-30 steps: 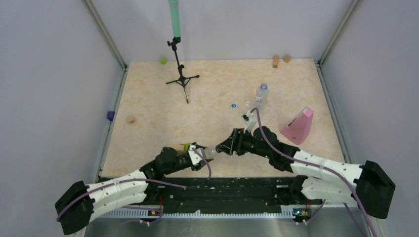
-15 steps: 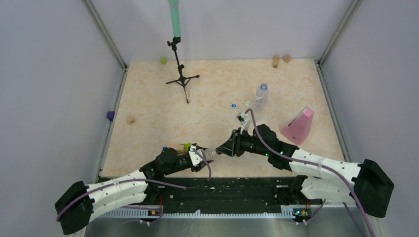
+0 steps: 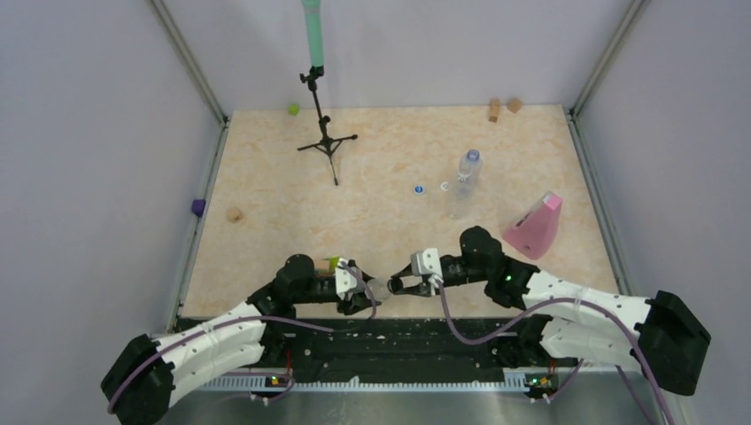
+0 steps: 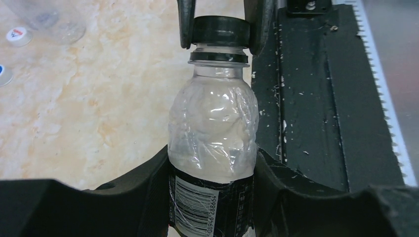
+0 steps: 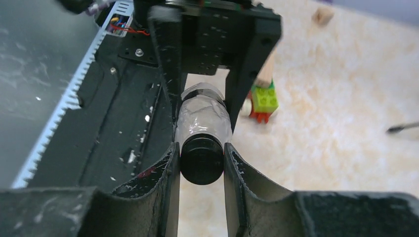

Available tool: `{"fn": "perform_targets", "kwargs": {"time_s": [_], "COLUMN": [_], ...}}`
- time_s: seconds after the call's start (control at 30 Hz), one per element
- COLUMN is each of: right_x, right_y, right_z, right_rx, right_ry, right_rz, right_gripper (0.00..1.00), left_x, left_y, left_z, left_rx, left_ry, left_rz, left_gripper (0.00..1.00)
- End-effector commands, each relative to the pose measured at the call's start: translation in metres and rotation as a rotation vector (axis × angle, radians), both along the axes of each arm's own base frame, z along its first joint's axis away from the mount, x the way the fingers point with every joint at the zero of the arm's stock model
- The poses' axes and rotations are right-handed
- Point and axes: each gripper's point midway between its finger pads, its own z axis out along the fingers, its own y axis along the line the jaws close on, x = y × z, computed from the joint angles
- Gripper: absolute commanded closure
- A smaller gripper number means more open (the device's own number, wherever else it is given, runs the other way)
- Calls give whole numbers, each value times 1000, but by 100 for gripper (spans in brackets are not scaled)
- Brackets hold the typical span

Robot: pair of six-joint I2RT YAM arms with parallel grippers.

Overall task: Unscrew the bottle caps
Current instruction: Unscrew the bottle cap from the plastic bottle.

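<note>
At the wrists, plainer than from above, left claw point(image 4: 212, 195) pinches the bottle point(image 4: 212, 123), right claw point(image 5: 200, 163) its black cap point(image 4: 220, 30)

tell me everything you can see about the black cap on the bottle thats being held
The black cap is a small round plastic screw cap, matte, with a flat top. It sits on the neck of a clear crinkled bottle, just above a black collar ring. The right gripper is shut on it, fingers pressing both sides. The left gripper holds the bottle's body. How far it is unscrewed cannot be told.
</note>
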Motion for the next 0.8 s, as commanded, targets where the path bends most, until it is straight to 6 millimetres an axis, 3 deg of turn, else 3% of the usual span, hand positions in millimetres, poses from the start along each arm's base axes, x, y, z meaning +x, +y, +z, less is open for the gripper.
{"fn": "perform_targets", "kwargs": {"time_s": [0.0,0.23,0.43,0.47,0.53,0.63,0.67,0.77], "right_x": [-12,-14,-12,-14,-15,-12,-8,3], "right_y": [-4,-6,-7,-7,-6,-4,-3,-1], "right_z": [5,17,20,23,28,31,31,31], "right_rx": [51,62,33,44,59,81,86,95], "right_ry": [-376,-439,-465,-470,-479,-490,-497,-499], "right_rz": [223,327,348,358,362,338,312,233], "right_gripper": [100,100,100,100,100,100,100,100], "left_x": [-9,-12,-32,-38,-33,-24,-24,-17], "left_y": [-8,4,18,22,23,21,20,17], "left_z": [65,75,75,77,88,86,86,77], "left_rx": [-170,-172,-201,-240,-313,-256,-241,-267], "left_ry": [-45,20,73,100,-3,28,127,112], "left_rz": [-194,-370,-620,-631,-597,-560,-545,-518], "left_gripper": [100,100,100,100,100,100,100,100]}}
